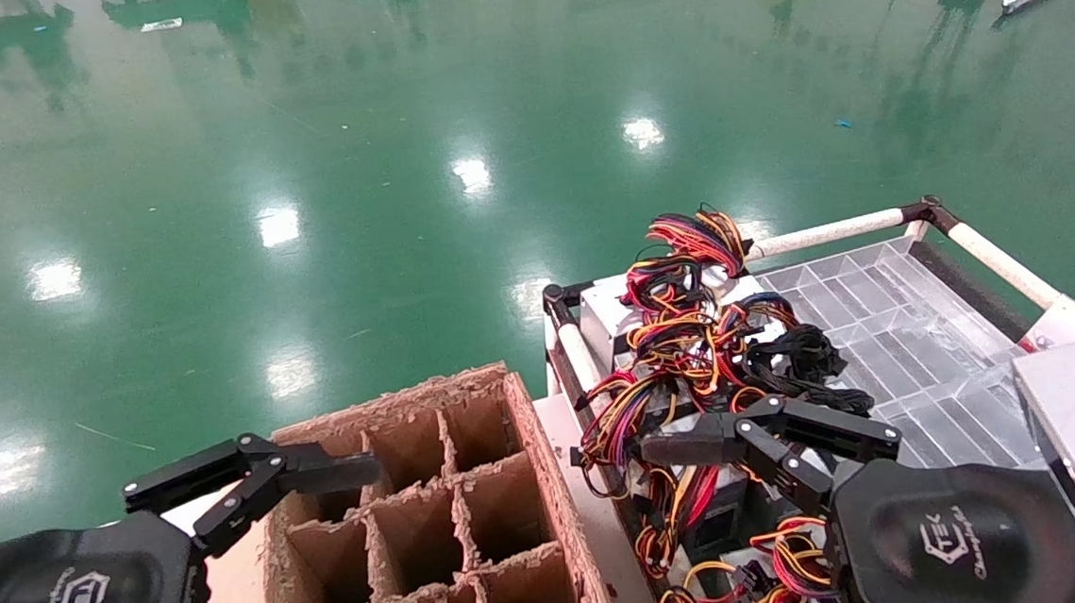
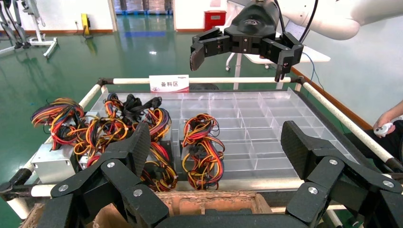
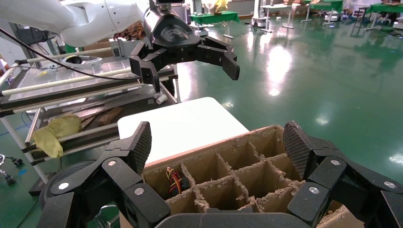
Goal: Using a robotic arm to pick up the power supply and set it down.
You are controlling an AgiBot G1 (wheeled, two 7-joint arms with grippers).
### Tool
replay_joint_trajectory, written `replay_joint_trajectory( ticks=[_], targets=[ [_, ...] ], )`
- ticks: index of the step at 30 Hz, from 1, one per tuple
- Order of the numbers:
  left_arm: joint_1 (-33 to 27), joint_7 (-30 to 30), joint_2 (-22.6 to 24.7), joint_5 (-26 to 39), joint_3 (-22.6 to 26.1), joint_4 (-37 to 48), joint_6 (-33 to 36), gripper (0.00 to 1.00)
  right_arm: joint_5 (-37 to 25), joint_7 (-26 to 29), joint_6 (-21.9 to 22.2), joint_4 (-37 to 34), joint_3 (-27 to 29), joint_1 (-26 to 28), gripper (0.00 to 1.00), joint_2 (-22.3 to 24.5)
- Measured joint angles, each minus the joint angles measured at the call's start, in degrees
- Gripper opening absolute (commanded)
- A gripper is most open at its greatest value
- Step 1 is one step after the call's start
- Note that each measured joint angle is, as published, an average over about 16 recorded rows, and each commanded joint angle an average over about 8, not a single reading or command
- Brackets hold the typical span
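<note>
Right black two-fingered tool [image 1: 699, 442] open, empty, above wire bundles | grey metal power supply with coloured wires [image 2: 53, 161] in clear compartmented tray [image 1: 890, 334], below-ahead | left tool [image 1: 341, 468] open over brown cardboard divider box [image 1: 458, 525]; right arm nearer.

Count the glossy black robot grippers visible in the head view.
2. The left gripper is at the brown cardboard divider box's left edge; the right gripper is over the red, yellow and black wire bundles. None seems hidden.

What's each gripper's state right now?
Left gripper: open, empty, over the brown cardboard divider box.
Right gripper: open, empty, above the grey metal power supplies with coloured wire bundles.
</note>
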Motion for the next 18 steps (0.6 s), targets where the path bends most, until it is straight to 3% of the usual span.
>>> replay_joint_trajectory(
  ticks=[8, 9, 16, 17, 18],
  targets=[
    [0.00, 0.00, 0.00, 0.00, 0.00, 0.00, 0.00, 1.00, 0.00, 0.00, 0.00, 0.00, 0.00, 0.00, 1.00, 0.00],
    [0.00, 0.00, 0.00, 0.00, 0.00, 0.00, 0.00, 0.96, 0.00, 0.00, 0.00, 0.00, 0.00, 0.00, 1.00, 0.00],
    [0.00, 0.00, 0.00, 0.00, 0.00, 0.00, 0.00, 0.08, 0.00, 0.00, 0.00, 0.00, 0.00, 0.00, 1.00, 0.00],
    [0.00, 0.00, 0.00, 0.00, 0.00, 0.00, 0.00, 0.00, 0.00, 0.00, 0.00, 0.00, 0.00, 0.00, 1.00, 0.00],
    [0.00, 0.00, 0.00, 0.00, 0.00, 0.00, 0.00, 0.00, 0.00, 0.00, 0.00, 0.00, 0.00, 0.00, 1.00, 0.00]
  ],
)
